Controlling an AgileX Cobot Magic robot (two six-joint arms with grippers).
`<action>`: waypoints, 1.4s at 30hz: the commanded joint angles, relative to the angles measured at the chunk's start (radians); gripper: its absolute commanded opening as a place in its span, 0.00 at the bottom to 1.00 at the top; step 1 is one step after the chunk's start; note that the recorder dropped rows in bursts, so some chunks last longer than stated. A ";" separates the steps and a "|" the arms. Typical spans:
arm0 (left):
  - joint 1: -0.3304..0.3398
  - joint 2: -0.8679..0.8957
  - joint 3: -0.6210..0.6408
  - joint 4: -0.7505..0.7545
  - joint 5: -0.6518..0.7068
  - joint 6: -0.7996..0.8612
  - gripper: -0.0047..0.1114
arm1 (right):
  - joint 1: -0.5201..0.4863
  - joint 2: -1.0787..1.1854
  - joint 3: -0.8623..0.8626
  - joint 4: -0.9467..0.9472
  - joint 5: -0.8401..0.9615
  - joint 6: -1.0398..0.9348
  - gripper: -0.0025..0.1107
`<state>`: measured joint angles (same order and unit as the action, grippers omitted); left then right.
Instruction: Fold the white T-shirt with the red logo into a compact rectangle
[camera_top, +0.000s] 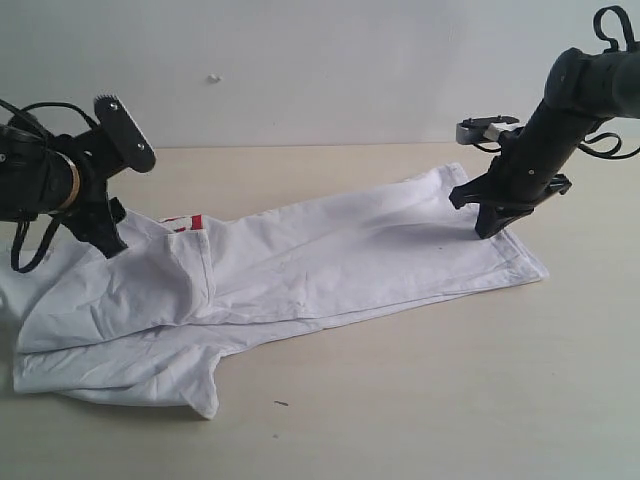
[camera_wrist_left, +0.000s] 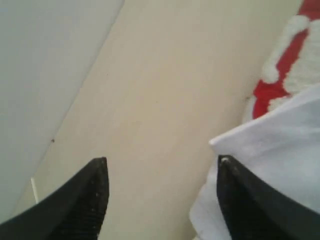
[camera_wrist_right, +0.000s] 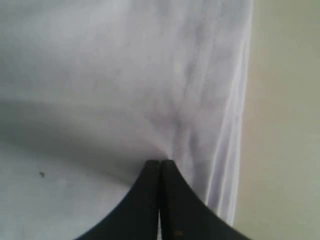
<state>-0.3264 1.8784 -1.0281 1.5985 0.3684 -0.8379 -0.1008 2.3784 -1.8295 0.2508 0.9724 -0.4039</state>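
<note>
White cotton T-shirt (camera_top: 340, 260) rumpled across beige tabletop (camera_top: 420, 410), mid-frame. Fuzzy red logo patch (camera_top: 186, 222) peeks centre-left. Left black gripper (camera_wrist_left: 161, 167) released, empty. Right black gripper (camera_top: 487, 226) clenched on shirt, right.

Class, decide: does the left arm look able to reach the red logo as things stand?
Probably yes: the left fingers stand open close beside the red logo, though a fold of the white T-shirt covers most of it.

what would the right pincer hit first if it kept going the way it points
The white T-shirt: the right pincer, shut, has its tips at the cloth near the hem, with the table likely right beneath.
</note>
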 joint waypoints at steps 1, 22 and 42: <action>0.008 -0.008 -0.009 0.010 0.024 -0.113 0.57 | -0.004 0.008 -0.004 0.001 -0.012 -0.014 0.02; -0.047 -0.215 0.254 -0.290 -0.445 -0.171 0.04 | -0.004 0.008 -0.004 0.001 -0.006 -0.014 0.02; -0.053 0.182 -0.034 -0.264 -0.613 -0.289 0.04 | -0.004 0.008 -0.004 0.003 -0.004 -0.011 0.02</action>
<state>-0.3741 2.0174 -1.0418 1.3209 -0.2574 -1.1106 -0.1008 2.3815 -1.8295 0.2508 0.9689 -0.4076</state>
